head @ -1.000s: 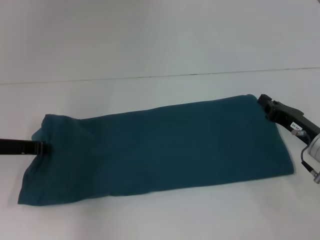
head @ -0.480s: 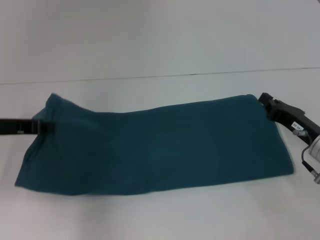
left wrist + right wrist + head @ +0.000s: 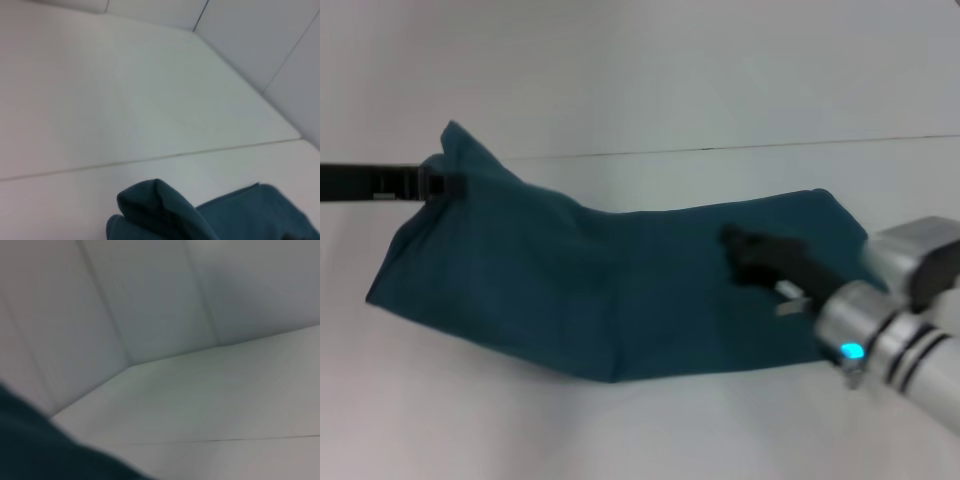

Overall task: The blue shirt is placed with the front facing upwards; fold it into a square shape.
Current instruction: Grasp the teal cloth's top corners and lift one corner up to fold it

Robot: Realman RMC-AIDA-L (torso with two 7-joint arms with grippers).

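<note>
White tabletop (image 3: 650, 430) fills the head view, with a thin dark seam line running across it behind the work and pale wall panels beyond. Blue shirt (image 3: 610, 290) lies across the middle of the table as a long folded band, plain teal side up, no lettering visible. Its left end is lifted off the surface into a peak; the right end lies flat. Left gripper (image 3: 445, 184) reaches in from the left edge, its fingers closed on the raised corner of the cloth, holding it above the table. Left wrist view shows a bunched fold of the shirt (image 3: 165, 212) at close range, table and seam behind it. Right gripper (image 3: 745, 255) is over the right half of the shirt, dark and motion-blurred; cannot tell whether its fingers are apart or together, or whether they touch the cloth. Right wrist view shows only a dark teal patch (image 3: 35, 445) against table and wall.
</note>
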